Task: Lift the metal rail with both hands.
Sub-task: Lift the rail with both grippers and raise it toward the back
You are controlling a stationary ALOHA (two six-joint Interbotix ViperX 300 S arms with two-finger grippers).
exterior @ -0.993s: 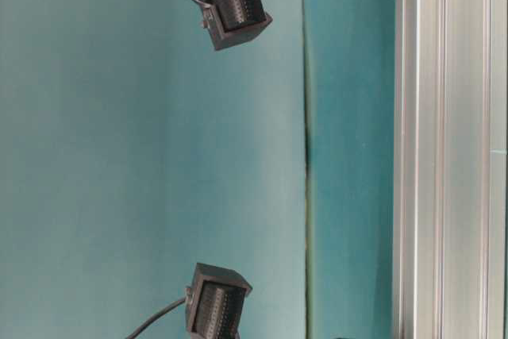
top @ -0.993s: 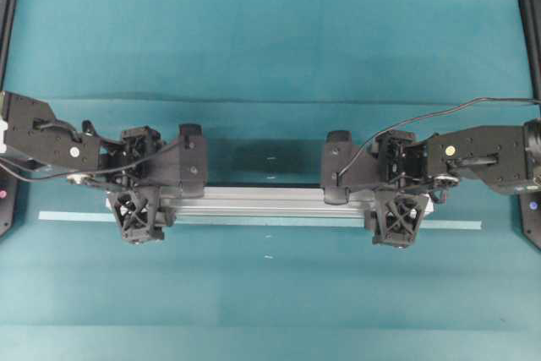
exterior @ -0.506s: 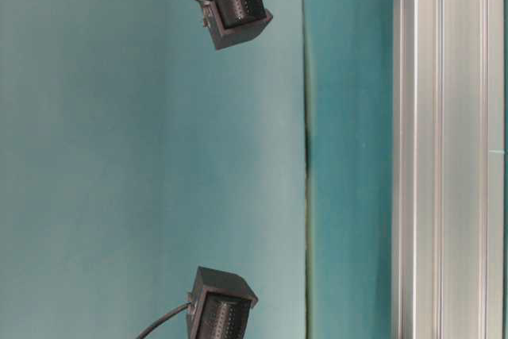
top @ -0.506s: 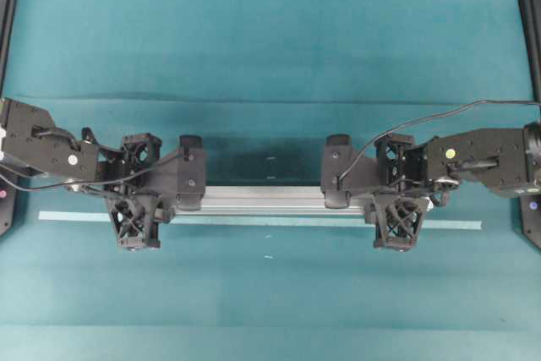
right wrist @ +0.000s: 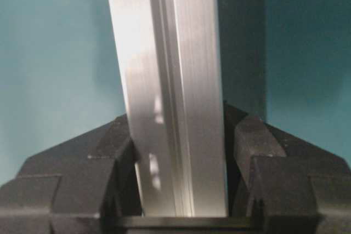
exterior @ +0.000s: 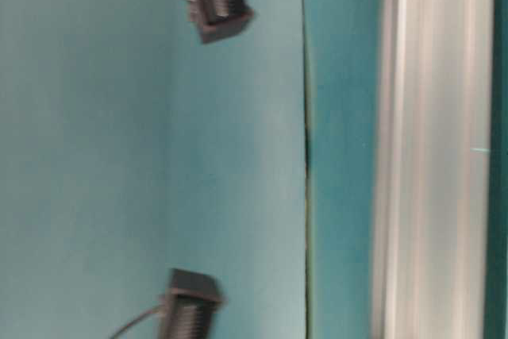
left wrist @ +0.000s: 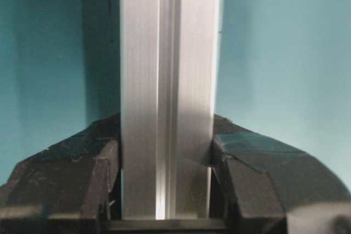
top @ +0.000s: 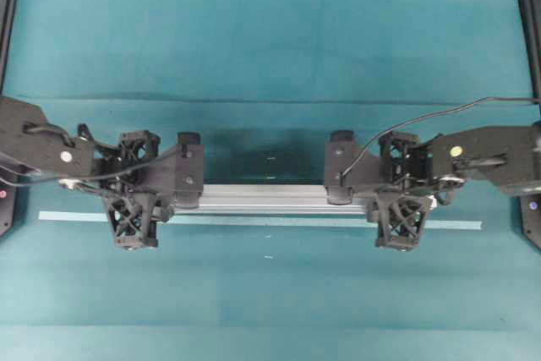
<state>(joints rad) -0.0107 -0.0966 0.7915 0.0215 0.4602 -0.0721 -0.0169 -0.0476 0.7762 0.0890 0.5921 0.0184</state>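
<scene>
The metal rail [top: 262, 198] lies left to right across the teal table, a long silver grooved bar. My left gripper [top: 133, 188] straddles its left end and my right gripper [top: 400, 190] its right end. The left wrist view shows the rail [left wrist: 167, 80] running up the middle, with the left gripper [left wrist: 166, 179] shut on it and both black fingers [left wrist: 66, 184] pressed to its sides. In the right wrist view the rail [right wrist: 170, 80] leans slightly, clamped in the right gripper [right wrist: 181, 173]. At table level the rail [exterior: 432, 148] is a blurred silver band at the right.
A thin pale-green tape strip [top: 72, 216] lies on the cloth just in front of the rail, sticking out past both ends. Black frame posts [top: 528, 23] stand at the table's side edges. A seam [exterior: 305, 148] runs through the teal cloth.
Both grippers have closed from wide open onto the rail's ends. The rail now looks blurred and shifted in the table-level view, and sits slightly farther back in the overhead view.
</scene>
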